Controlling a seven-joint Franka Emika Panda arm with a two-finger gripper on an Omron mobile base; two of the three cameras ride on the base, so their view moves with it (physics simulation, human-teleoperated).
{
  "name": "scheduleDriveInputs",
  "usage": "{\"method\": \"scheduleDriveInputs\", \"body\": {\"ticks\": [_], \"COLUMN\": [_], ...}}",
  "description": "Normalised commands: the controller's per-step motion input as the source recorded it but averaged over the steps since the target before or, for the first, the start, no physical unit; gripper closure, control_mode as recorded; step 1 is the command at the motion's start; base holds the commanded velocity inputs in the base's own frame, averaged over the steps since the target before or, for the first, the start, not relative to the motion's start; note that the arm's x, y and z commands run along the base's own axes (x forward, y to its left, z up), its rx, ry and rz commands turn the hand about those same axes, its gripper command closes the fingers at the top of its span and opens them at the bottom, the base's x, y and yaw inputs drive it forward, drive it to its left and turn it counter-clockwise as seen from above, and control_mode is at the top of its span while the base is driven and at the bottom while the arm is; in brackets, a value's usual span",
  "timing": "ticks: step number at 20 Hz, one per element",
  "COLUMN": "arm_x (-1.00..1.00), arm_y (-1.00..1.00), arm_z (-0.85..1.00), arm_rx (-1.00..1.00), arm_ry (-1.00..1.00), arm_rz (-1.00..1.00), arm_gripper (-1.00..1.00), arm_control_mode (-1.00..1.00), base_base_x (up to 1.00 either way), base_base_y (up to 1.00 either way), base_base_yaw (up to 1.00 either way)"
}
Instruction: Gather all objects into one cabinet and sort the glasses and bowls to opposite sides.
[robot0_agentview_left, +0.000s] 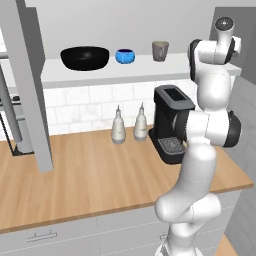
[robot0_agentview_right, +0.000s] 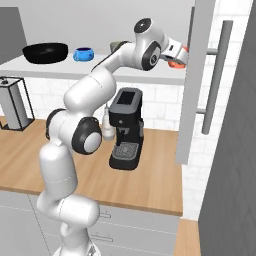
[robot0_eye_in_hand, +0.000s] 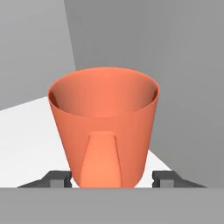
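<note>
The salmon-red glass (robot0_eye_in_hand: 105, 122) stands upright on the cabinet's pale shelf board (robot0_agentview_left: 100, 72) at its far right end, close to the grey side panel. My gripper (robot0_eye_in_hand: 111, 178) is open around the glass's base, with a small gap on each side between fingertips (robot0_eye_in_hand: 59, 178) and glass. In the right base view the glass (robot0_agentview_right: 176, 62) peeks out past the hand. Further left on the same shelf sit the wide black bowl (robot0_agentview_left: 85, 57), the small blue bowl (robot0_agentview_left: 125, 56) and the grey-green cup (robot0_agentview_left: 160, 50).
A black coffee machine (robot0_agentview_left: 170, 122) and two white bottles (robot0_agentview_left: 118, 127) stand on the wooden counter (robot0_agentview_left: 100, 175) below the shelf. An open grey cabinet door (robot0_agentview_right: 197, 75) hangs just right of the hand; another door (robot0_agentview_left: 30, 85) hangs at the left.
</note>
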Motion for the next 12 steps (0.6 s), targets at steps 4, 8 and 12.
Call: {"method": "scheduleDriveInputs", "body": {"ticks": [4,8,12], "arm_x": [0.00,-0.40,-0.62], "arm_y": [0.00,0.10,0.51], "arm_z": [0.00,0.00,0.00], "arm_rx": [0.00,0.00,0.00], "arm_ry": [0.00,-0.01,0.00], "arm_rz": [0.00,0.00,0.02], "arm_gripper": [-1.00,-1.00,-1.00], "arm_control_mode": [-1.00,-1.00,-1.00], "base_base_x": [0.00,0.00,0.00], "base_base_y": [0.00,0.00,0.00], "base_base_yaw": [0.00,0.00,0.00]}}
